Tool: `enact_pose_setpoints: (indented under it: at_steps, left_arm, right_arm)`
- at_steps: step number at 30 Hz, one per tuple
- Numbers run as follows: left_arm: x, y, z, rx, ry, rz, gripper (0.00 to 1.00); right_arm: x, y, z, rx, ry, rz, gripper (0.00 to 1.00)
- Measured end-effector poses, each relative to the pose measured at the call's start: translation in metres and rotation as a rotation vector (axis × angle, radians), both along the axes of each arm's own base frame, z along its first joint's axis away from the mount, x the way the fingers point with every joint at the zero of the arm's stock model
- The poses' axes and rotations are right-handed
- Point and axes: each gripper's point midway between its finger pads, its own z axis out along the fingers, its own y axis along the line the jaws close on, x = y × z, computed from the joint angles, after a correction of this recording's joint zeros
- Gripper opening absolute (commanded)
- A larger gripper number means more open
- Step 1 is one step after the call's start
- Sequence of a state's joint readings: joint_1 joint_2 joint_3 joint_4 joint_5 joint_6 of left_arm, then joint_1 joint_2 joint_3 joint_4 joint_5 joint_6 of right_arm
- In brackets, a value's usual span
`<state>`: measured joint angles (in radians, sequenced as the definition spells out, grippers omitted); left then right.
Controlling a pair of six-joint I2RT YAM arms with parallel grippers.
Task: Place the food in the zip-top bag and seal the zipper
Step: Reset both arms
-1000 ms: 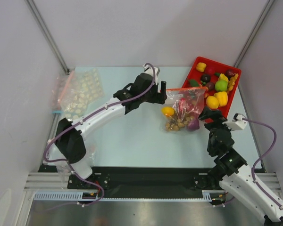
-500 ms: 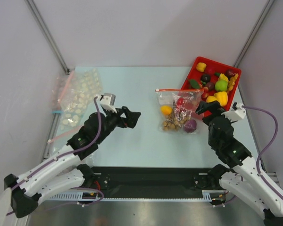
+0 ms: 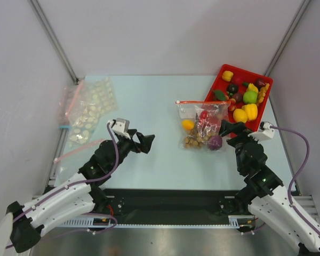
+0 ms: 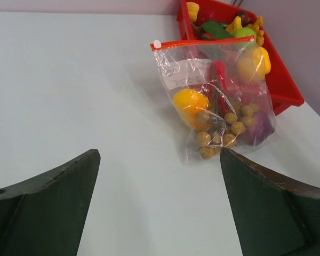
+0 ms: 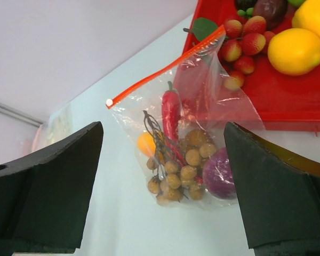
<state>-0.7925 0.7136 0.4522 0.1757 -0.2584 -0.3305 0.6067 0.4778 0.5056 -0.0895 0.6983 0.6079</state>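
Arms (image 3: pixel 69 192) raised, left fingers (image 4: pixel 42 202) and right fingers (image 5: pixel 42 186) spread empty, facing filled zip-top bag (image 3: pixel 205 124)

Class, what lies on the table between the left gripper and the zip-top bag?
Nothing. Only bare table lies between the open left gripper and the zip-top bag. The top external view and the left wrist view both show this.

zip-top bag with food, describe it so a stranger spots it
Find the red tray at the far right corner. Against its left edge lies the zip-top bag, clear with a red-orange zipper. Unlike the dotted bags far left, it holds toy food.
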Motion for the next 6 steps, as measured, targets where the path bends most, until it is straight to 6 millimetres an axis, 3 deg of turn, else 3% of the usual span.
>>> enact_pose_setpoints:
  at_steps: [6]
  left_arm:
    - [0.0011, -0.0022, 0.0096, -0.021, -0.033, -0.007, 1.00]
  right_arm:
    - [0.0043, 0.0102, 0.0064, 0.024, -0.031, 0.039, 1.00]
